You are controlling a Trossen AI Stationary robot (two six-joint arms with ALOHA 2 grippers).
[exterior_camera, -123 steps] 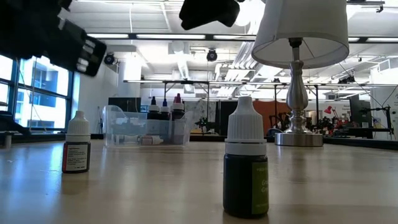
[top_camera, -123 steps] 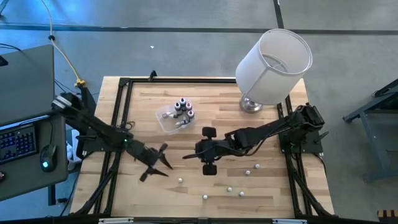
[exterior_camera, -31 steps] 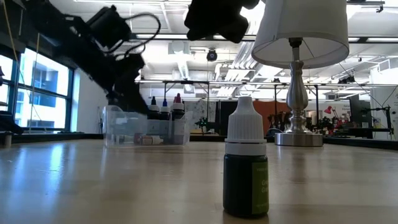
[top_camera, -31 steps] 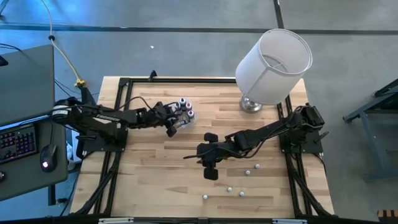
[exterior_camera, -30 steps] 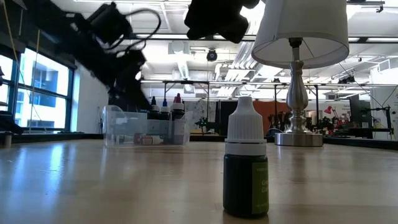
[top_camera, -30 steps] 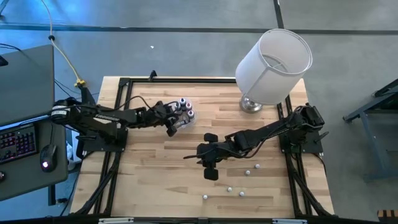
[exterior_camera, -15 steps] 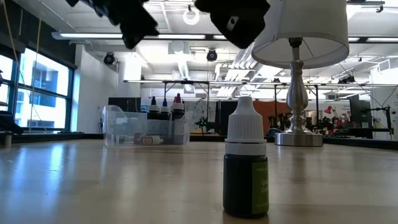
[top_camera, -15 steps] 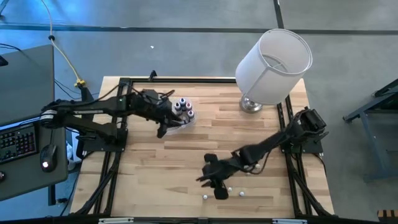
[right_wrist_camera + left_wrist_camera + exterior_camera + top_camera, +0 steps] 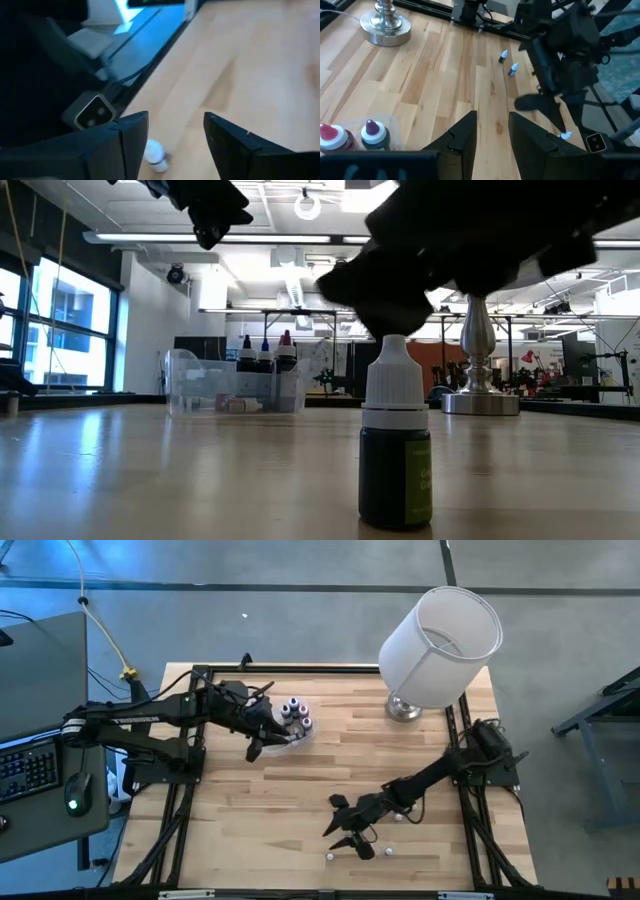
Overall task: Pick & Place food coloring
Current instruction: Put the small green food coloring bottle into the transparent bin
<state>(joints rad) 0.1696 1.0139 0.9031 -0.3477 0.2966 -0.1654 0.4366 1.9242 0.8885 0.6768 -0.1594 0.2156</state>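
Observation:
Several food coloring bottles [image 9: 296, 712] with pink, purple and dark tops stand in a clear tub [image 9: 272, 730] at the far left. My left gripper [image 9: 258, 748] hangs open above the tub's near side, nothing between its fingers [image 9: 462, 137]. My right gripper [image 9: 345, 843] is open and low over the table near its front edge. A white-capped dark bottle [image 9: 395, 445] stands upright on its base there [image 9: 329, 856]. It shows in the gap of my right gripper [image 9: 172, 145], close to one finger [image 9: 125, 137]. I cannot tell if they touch.
A lamp with a big white shade [image 9: 440, 632] stands on its metal base [image 9: 404, 708] at the far right. More small bottles [image 9: 389, 851] stand on the wood near my right arm [image 9: 513, 69]. A black frame [image 9: 190, 720] edges the table.
My left gripper has risen from low over the open table, moved to the tub's near side and tipped up toward level. My right gripper has gone down and toward the table's near edge, coming to the white-capped bottle, and its fingers now stand wider apart.

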